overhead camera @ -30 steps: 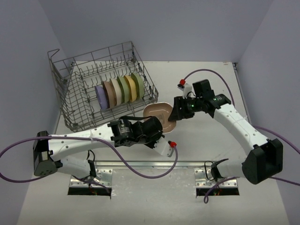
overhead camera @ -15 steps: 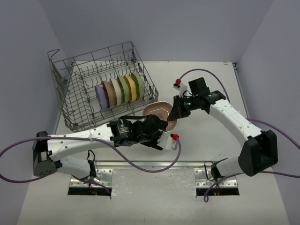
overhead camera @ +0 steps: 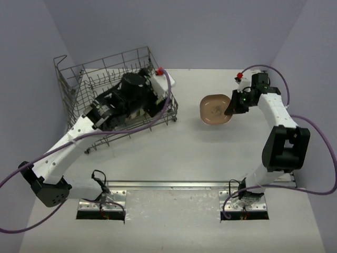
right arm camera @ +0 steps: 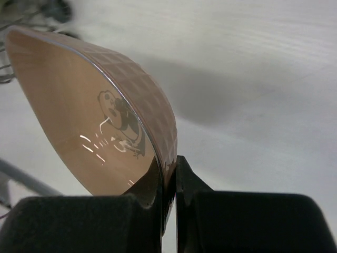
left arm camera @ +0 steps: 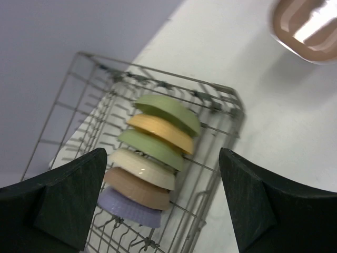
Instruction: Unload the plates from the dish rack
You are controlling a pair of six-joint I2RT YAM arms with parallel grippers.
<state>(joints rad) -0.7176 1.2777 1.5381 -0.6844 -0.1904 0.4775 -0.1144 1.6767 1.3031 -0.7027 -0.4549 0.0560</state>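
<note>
A second ago both grippers met over the middle of the table (overhead camera: 174, 168), just in front of the rack (overhead camera: 67, 100), with the brown plate (overhead camera: 215, 109) between them. Now they are well apart. The right gripper (overhead camera: 231, 108) has carried the plate toward the far right part of the table. The left arm has swung back over the rack, and the left gripper (left arm camera: 163, 155) has let go. Its fingers stand wide open with nothing between them, above the row of plates.

The right fingers (right arm camera: 181, 174) are pinched shut on the plate's rim, at the edge nearest the right side of the table. The plate is glossy tan-brown and rounded-square, with a quilted pattern on its outside and a small panda-like print (right arm camera: 118, 118) in its hollow. From above it lies close to flat, hollow up. It has no clear long axis. Its shadow falls on the table beside it.

Six plates are in the rack, at the far left of the table. They stand on edge, leaning and packed face to face. In the left wrist view the row runs from lower left to upper right: lavender (left arm camera: 129, 208), tan (left arm camera: 137, 190), cream (left arm camera: 139, 166), green (left arm camera: 150, 148), yellow (left arm camera: 160, 132), olive (left arm camera: 168, 113). From above the left arm hides them.
</note>
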